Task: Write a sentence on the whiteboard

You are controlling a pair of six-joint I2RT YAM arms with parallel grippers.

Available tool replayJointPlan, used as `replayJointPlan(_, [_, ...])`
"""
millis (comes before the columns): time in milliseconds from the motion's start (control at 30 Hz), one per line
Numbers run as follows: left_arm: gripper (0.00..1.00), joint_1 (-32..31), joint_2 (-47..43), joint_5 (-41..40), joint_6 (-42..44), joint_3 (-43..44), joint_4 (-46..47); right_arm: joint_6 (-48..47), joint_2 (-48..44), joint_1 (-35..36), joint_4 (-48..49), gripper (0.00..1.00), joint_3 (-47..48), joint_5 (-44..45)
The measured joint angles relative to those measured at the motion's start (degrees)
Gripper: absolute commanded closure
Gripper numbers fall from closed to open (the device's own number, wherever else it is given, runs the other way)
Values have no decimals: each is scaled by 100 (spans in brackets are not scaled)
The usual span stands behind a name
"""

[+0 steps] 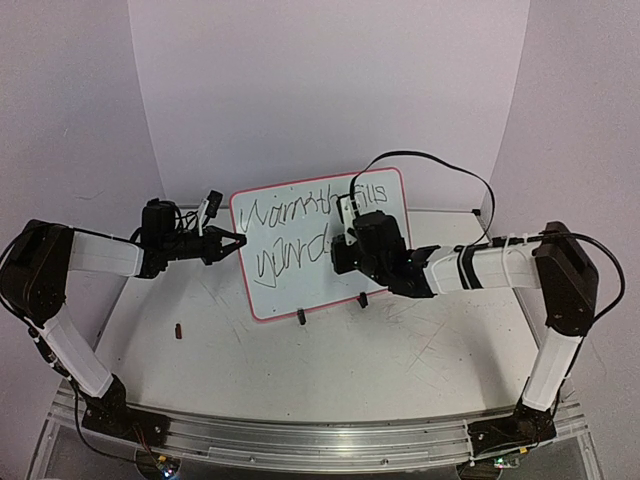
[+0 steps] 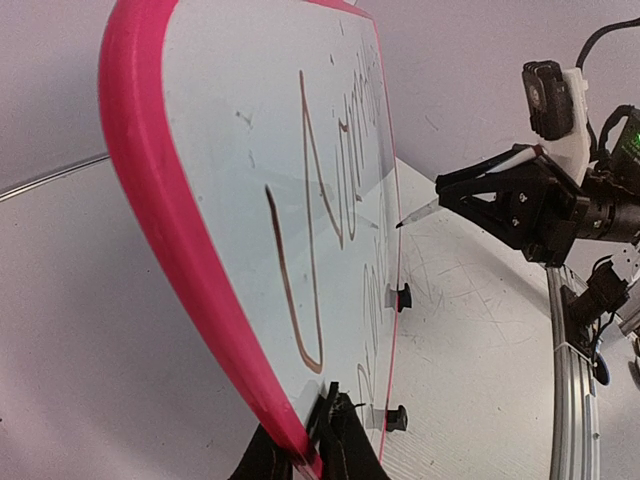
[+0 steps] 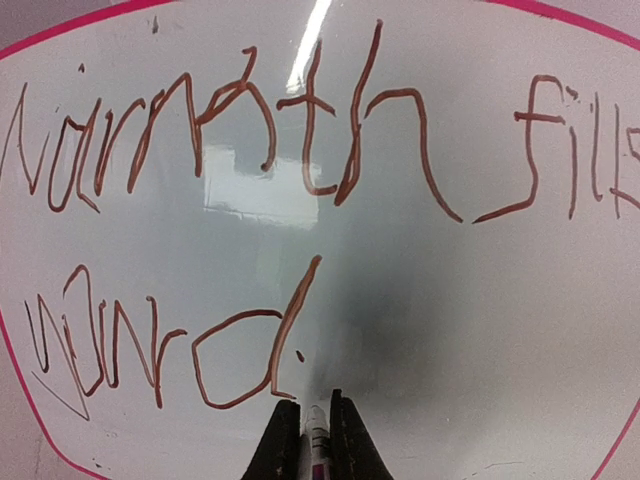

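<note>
the whiteboard stands nearly upright at the centre of the desk on its two black clip feet, its face turned to the arms. the sentence runs in two scrawled lines. the upper one reads roughly "warmth fills", and the lower one reaches what looks like a "d".

the left end effector is closed on the pink frame at the board's 9 o'clock edge and steadies it. the right end effector is closed tight on the marker, which points at the board just to the 5 o'clock side of that last letter. the frames do not settle whether the tip touches the surface. in the left wrist view it sits at or just off it.

the task looks well along, with the last word apparently finished.

the main risk is pressure. the board is thin and held only at one edge and by the small feet. a hard push near its 3 o'clock side could flex it or swing it backwards, and the stroke would wander. too little pressure would leave gaps in the line. the marker could also slide or twist between the fingers. the right end effector hangs close over fresh ink, so a low sweep towards 9 o'clock could smear the letters.
</note>
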Motion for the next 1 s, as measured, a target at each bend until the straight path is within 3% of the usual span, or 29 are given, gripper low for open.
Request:
replayJointPlan(233, [100,0,0,0,0,2,0,59,-269,-181,66,100,-57,-26])
replayJointPlan(1000, [100,-11,0,-11,0,4,-7,-75,126,-283,117,100,409,-78])
